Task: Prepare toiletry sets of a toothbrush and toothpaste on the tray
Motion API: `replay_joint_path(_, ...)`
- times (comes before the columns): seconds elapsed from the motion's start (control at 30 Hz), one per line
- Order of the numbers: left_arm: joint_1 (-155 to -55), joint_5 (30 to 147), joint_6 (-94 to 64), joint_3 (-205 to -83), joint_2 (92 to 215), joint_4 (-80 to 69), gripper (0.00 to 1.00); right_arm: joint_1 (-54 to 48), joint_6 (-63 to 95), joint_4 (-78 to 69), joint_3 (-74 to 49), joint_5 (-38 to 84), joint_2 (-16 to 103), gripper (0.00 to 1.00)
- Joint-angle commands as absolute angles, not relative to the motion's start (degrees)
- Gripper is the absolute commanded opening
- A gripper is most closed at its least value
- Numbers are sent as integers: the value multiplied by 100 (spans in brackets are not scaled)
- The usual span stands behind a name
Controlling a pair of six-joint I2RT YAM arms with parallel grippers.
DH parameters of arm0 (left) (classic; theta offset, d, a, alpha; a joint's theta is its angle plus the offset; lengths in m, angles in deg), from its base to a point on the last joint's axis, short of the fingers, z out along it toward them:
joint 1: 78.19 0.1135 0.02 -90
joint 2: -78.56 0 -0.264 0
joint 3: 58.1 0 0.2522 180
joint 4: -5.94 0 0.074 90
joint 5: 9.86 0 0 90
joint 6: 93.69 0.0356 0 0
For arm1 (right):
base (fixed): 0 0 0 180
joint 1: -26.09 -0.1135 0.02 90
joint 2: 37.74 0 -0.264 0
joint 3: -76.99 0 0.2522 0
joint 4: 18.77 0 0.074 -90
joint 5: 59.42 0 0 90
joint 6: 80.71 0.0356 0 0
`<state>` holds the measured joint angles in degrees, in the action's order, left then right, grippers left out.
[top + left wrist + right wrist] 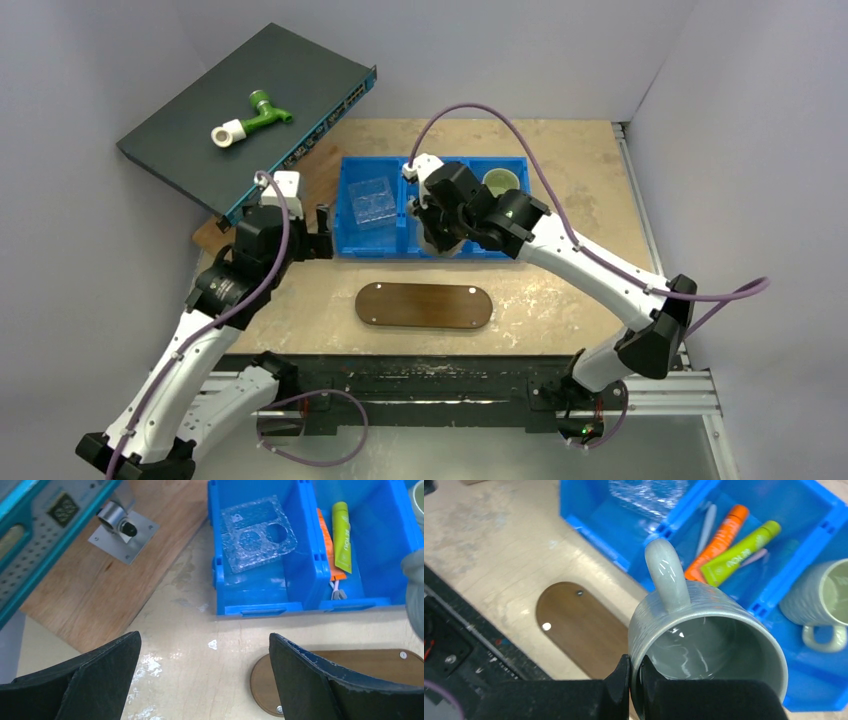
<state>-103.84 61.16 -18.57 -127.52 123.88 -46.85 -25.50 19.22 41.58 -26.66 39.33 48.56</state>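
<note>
Right end effector (633, 681) clamps grey mug (704, 647) at rim — orange tube (719, 540) beside lime-green tube (738, 549).

Scuffed pale tabletop (580, 190) carried blue 3-compartment bin (375, 250) at back-ctr, dark oval tray (424, 305) just in front w/ a gap btwn, wooden board (318, 178) at left.

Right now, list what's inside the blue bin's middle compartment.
An orange tube, a lime-green tube and pale and pink toothbrushes lie there; anything beneath the tubes is covered.
</note>
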Motion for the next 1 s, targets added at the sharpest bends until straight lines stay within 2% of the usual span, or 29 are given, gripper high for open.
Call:
replay_joint_path(0.0, -10286, 5535, -2127, -12913, 12147, -4626, 100, -2953, 1813, 3564, -2855, 3883, 4794, 0)
replay_joint_path(0.4, -10201, 4649, -2518, -12906, 11969, -4752, 100, -3883, 2016, 3292, -2884, 3747, 5352, 0)
replay_joint_path(0.6, -10183, 3879, -2915, -12928, 11904, -4940, 100, -4079, 2101, 3234, -2983, 3629, 5732, 0)
replay_joint_path(0.97, -10174, 3185, -3353, -13001, 11893, -5238, 100, -4184, 2280, 3245, -3309, 3630, 6346, 0)
